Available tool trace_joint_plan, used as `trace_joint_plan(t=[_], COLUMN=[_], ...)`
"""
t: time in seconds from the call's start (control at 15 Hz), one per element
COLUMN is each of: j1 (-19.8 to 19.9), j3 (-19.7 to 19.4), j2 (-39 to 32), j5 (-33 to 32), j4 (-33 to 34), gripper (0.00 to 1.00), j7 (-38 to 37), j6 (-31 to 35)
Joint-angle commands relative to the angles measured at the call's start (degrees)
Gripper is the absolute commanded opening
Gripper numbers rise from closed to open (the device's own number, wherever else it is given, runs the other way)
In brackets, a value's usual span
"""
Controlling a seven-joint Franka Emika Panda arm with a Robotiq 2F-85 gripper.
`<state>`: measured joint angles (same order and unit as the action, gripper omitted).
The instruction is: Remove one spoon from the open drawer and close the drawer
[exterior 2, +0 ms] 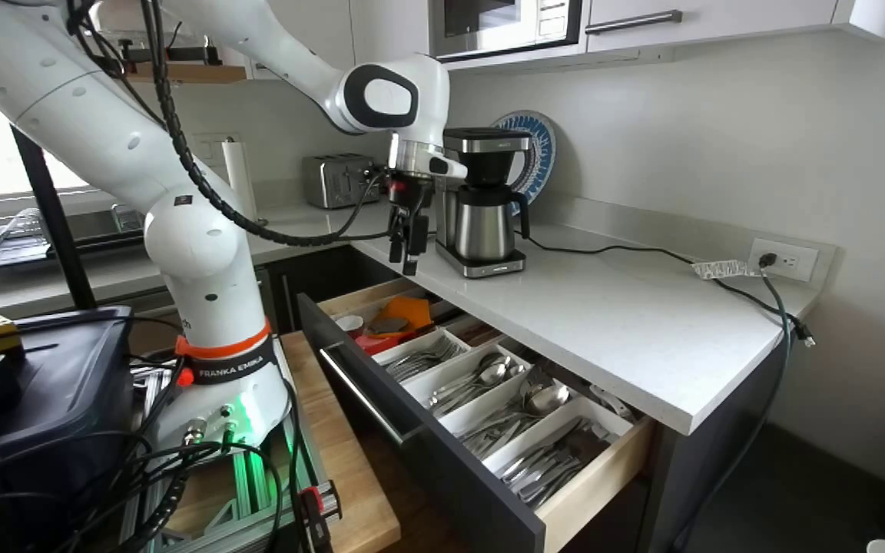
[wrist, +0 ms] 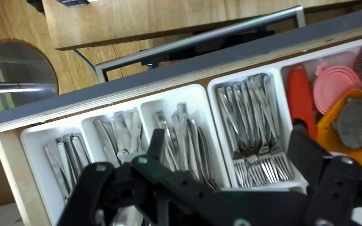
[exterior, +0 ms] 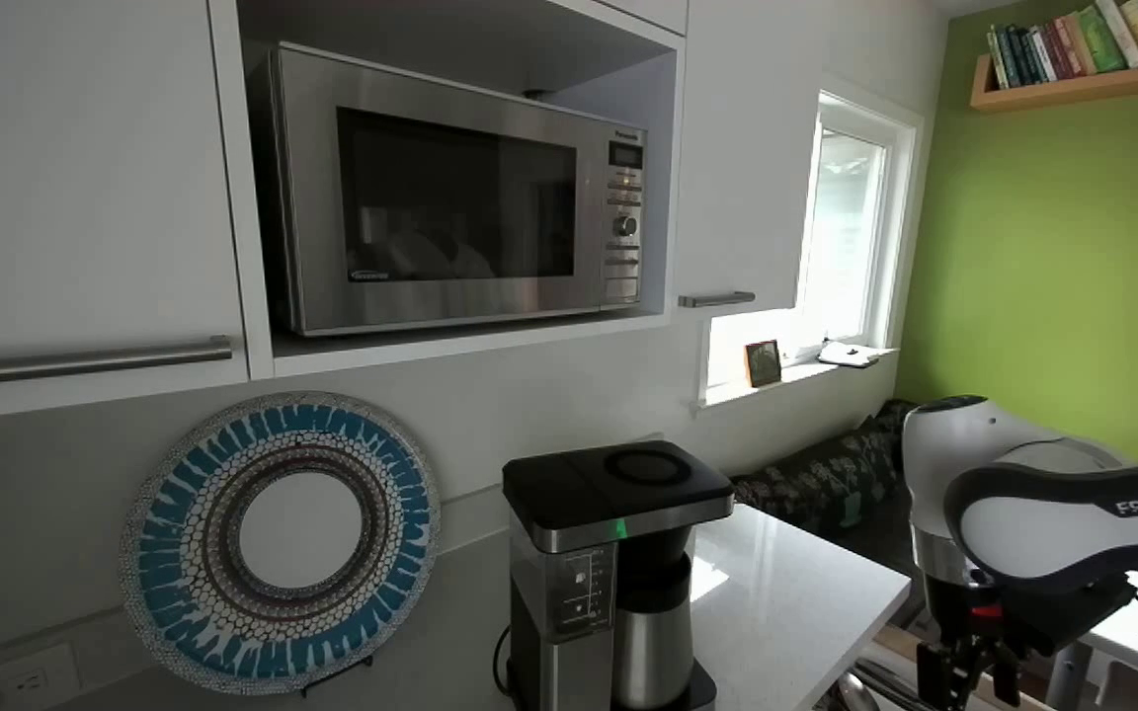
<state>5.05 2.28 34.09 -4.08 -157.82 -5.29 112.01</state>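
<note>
The drawer [exterior 2: 458, 476] stands open below the counter, with white cutlery trays inside. Its dark front edge [wrist: 168, 73] crosses the wrist view. Several silvery spoons [exterior 2: 492, 372] lie in a compartment beside the forks [exterior 2: 427, 357]. In the wrist view, utensil handles [wrist: 184, 141] show in the compartment left of the forks; their lower ends are hidden behind my gripper. My gripper [wrist: 228, 136] is open and empty, fingers wide apart. It points down above the drawer, near the counter edge, in an exterior view [exterior 2: 402, 257]. It also shows at lower right in an exterior view [exterior: 969, 671].
A coffee maker [exterior 2: 482, 223] stands on the white counter [exterior 2: 604, 307] close beside my gripper. The counter edge overhangs the drawer's rear part. Knives [exterior 2: 550, 468] and large utensils fill the other compartments. Orange and red items [exterior 2: 404, 313] lie at the drawer's far end.
</note>
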Motion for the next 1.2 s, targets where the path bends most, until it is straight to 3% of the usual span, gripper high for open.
trace_joint_plan(t=[0.0,0.27,0.33,0.4,1.0,1.13], j1=[1.2,0.55,-1.02,0.67,0.52,-0.24], j3=[-3.34,-7.9,-10.33,-7.15,-7.43,-8.93], j2=[-7.04,-14.16,-15.93,-12.18,-13.06,-15.27], j5=[-4.38,-2.26,2.4,-1.6,-1.17,-0.38], j4=[0.05,-0.02,-0.04,-0.01,0.59,0.56], gripper=[1.0,1.0,1.0,1.0,1.0,1.0], j7=[4.48,11.75,16.63,10.8,11.73,16.56], j6=[7.17,19.25,16.85,16.13,16.23,22.16])
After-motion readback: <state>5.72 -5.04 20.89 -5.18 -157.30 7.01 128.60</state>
